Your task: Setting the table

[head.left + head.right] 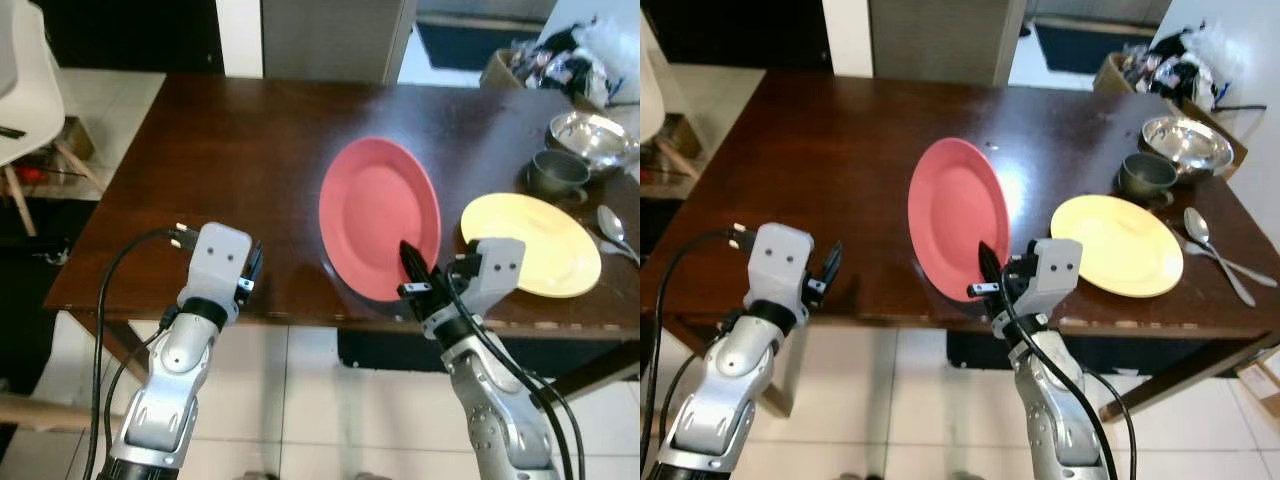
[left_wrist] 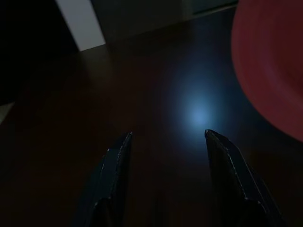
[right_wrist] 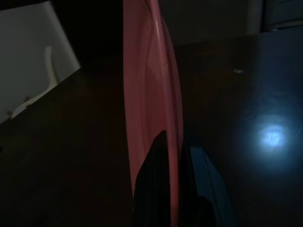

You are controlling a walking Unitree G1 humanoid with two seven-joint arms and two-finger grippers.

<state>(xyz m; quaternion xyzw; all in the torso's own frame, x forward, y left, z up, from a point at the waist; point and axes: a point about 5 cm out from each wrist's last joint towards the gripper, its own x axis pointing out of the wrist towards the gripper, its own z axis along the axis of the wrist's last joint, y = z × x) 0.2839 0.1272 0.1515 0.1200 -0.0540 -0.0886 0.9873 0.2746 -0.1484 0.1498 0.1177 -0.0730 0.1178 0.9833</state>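
Observation:
My right gripper [image 1: 413,268] is shut on the lower rim of a red plate [image 1: 378,212], which tilts up off the dark wooden table [image 1: 250,150] near its front edge. In the right wrist view the plate's rim [image 3: 163,94] runs edge-on between the two black fingers [image 3: 154,179]. My left gripper [image 1: 255,268] hovers at the table's front edge to the left of the plate, its fingers [image 2: 118,165] open and empty over bare wood. A yellow plate [image 1: 532,243] lies flat to the right.
At the right end of the table stand a dark mug [image 1: 556,173], a steel bowl [image 1: 590,135] and a spoon [image 1: 613,228]. A white chair [image 1: 25,90] stands at the far left. Bags [image 1: 570,55] pile up behind the table's right corner.

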